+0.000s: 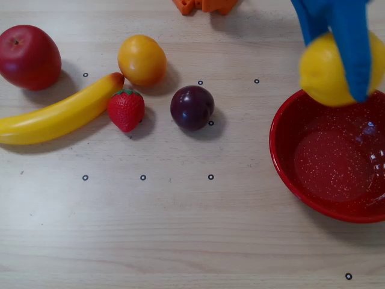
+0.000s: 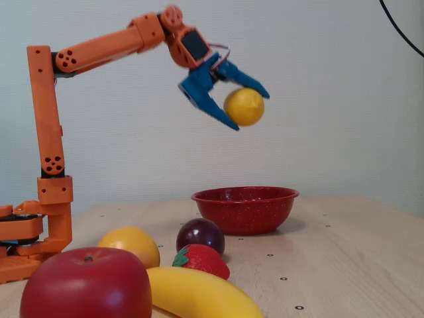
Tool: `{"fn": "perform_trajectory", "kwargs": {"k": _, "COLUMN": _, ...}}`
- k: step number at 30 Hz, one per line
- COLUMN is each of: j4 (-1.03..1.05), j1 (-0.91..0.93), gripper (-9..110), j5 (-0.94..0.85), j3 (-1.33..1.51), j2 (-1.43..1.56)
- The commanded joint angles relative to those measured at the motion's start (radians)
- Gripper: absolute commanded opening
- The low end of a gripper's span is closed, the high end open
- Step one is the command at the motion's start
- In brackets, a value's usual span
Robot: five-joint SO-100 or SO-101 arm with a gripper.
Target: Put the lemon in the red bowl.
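You had the blue fingers point(image 2: 248, 109) pinching the lemon point(image 2: 244, 106), held high above the red bowl's point(image 1: 289, 180) near rim, likely positioned for dropping it inside.

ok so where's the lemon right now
The lemon is up in the air, clamped in the blue gripper, high above the red bowl in the fixed view; in the overhead view it overlaps the bowl's upper rim at the right.
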Motion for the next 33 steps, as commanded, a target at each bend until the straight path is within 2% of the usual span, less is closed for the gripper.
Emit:
{"fn": "perform_trajectory", "kwargs": {"k": 1, "j4": -0.107, "j1": 0.057, "gripper": 0, "j5": 0.057, "j3": 0.009, "j2": 0.150}}
{"fn": "perform_trajectory", "kwargs": {"k": 8, "j4": -0.382, "j1": 0.118, "gripper": 0, "j5": 0.132, "j3": 0.219, "j2": 0.124}}
{"fn": "perform_trajectory", "kwargs": {"k": 14, "j4": -0.515, "j1": 0.143, "gripper": 3, "j5": 0.172, "j3": 0.324, "j2": 0.060}}
{"fn": "perform_trajectory", "kwargs": {"k": 20, "j4": -0.568, "j1": 0.146, "gripper": 5, "j5": 0.161, "j3": 0.350, "j2": -0.031}}
{"fn": "perform_trajectory", "kwargs": {"k": 25, "j4": -0.601, "j1": 0.144, "gripper": 0, "j5": 0.156, "j3": 0.337, "j2": -0.120}}
{"fn": "perform_trajectory", "kwargs": {"k": 33, "j4": -0.627, "j1": 0.144, "gripper": 3, "j5": 0.170, "j3": 0.288, "j2": -0.270}}
